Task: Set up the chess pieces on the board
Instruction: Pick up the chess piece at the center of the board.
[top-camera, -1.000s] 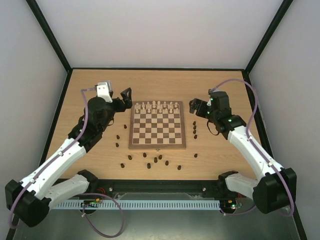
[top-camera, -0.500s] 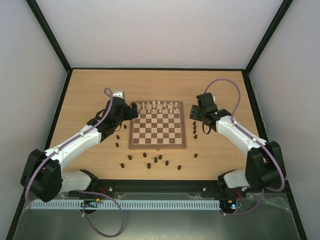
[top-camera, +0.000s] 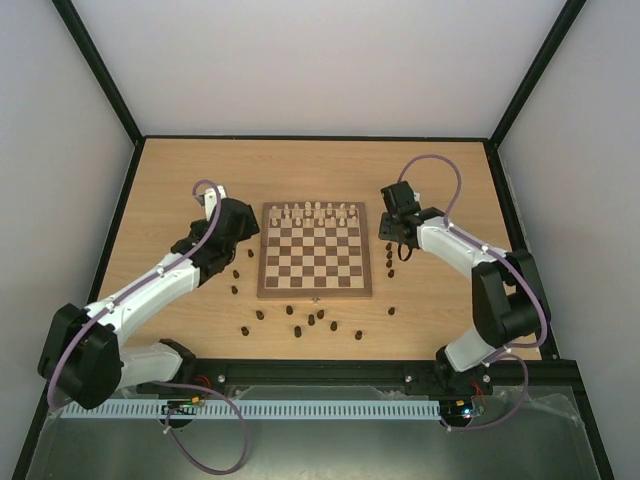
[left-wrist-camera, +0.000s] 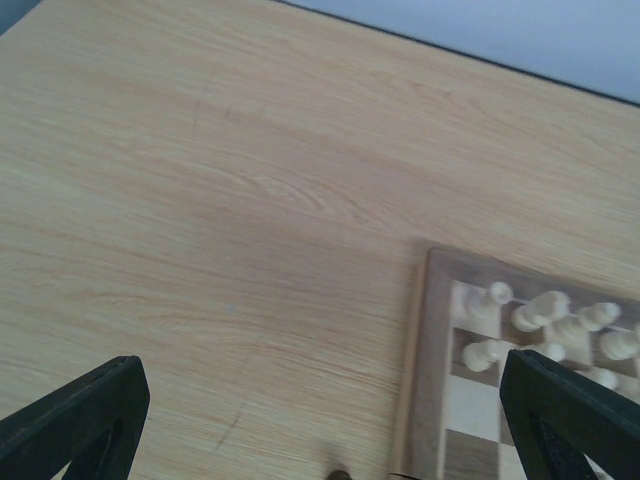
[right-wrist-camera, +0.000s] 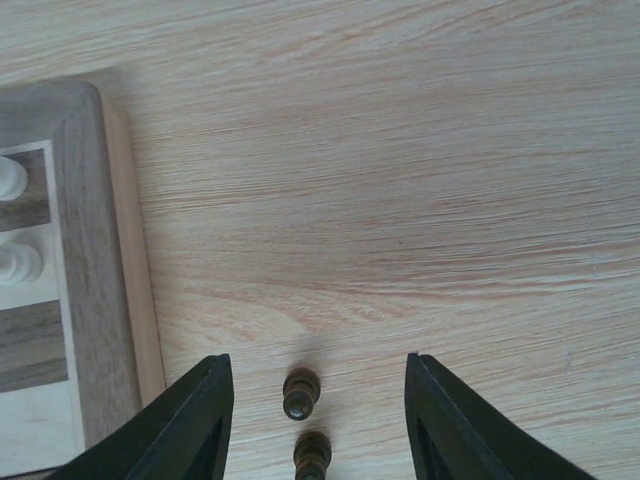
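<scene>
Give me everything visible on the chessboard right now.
The board is a square wooden chessboard with dark brown and cream checkered squares inside a mid-brown border. The right wrist view shows a lighter strip along its outer edge. It lies flat on the light wooden table, about midway left to right. Cream-white pieces stand on its two far rows, and the remaining squares are bare. None of the dark brown chess pieces are on it; they sit scattered on the table off its left, right and near sides.
</scene>
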